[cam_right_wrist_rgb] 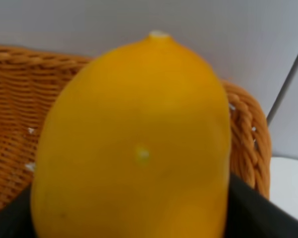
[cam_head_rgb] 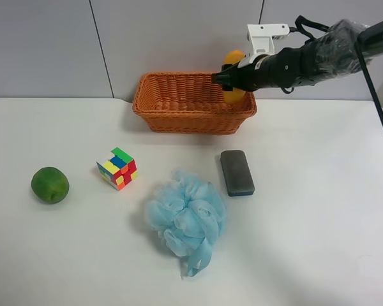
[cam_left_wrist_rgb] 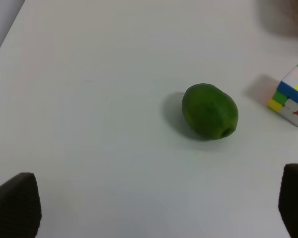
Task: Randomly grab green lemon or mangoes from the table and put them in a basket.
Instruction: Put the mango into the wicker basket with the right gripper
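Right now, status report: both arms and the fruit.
Right end effector shut on mango, at basket corner. Left end effector open, green lemon on table. Puzzle cube nearby, not touching.

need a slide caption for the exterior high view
Right gripper holds the mango over the basket; the green lemon lies on the table.

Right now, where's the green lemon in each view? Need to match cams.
Exterior high: green lemon at far left on the table, beside the puzzle cube.
Left wrist: green lemon mid-picture, puzzle cube close by, not touching.
Right wrist: not in it; the mango fills the picture.
Shared landmark: the puzzle cube, in exterior high and left wrist.
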{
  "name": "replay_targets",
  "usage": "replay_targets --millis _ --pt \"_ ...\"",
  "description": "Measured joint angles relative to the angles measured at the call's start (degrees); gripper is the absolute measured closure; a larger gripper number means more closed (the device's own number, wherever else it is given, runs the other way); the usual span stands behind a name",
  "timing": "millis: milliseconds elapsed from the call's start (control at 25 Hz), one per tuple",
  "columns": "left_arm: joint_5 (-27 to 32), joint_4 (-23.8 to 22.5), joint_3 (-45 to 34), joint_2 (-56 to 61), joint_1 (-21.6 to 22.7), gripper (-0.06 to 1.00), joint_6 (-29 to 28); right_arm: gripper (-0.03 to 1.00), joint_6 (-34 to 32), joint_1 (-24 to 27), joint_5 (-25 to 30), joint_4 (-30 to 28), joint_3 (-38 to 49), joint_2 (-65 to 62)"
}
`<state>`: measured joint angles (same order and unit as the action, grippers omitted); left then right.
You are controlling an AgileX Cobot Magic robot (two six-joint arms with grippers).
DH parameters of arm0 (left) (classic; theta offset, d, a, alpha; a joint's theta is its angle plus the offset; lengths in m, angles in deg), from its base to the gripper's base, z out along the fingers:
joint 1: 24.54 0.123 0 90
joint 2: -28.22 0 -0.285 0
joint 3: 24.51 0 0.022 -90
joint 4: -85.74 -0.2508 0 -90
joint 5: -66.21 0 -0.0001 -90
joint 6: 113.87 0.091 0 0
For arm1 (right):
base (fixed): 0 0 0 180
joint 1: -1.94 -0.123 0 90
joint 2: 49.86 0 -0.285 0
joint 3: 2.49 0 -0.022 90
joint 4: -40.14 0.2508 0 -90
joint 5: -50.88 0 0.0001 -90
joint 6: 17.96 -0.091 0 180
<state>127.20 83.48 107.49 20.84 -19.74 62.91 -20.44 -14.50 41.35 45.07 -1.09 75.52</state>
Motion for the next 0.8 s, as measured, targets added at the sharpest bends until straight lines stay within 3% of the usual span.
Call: replay_targets --millis 160,280,400,800 --pt "0.00 0.00 0.00 0.00 0.00 0.00 0.00 0.34 0.15 -0.12 0.99 0.05 0.00 0.00" --pt "0.00 0.00 0.00 0.00 0.00 0.00 0.00 0.11 0.20 -0.47 0.93 0.05 -0.05 0.00" --pt "0.00 0.00 0.00 0.00 0.00 0.00 0.00 0.01 0.20 -0.67 0.99 0.17 -0.05 0.00" --pt "0.00 0.00 0.00 0.00 0.00 0.00 0.00 -0.02 0.35 -0.89 2.13 0.17 -0.05 -0.85"
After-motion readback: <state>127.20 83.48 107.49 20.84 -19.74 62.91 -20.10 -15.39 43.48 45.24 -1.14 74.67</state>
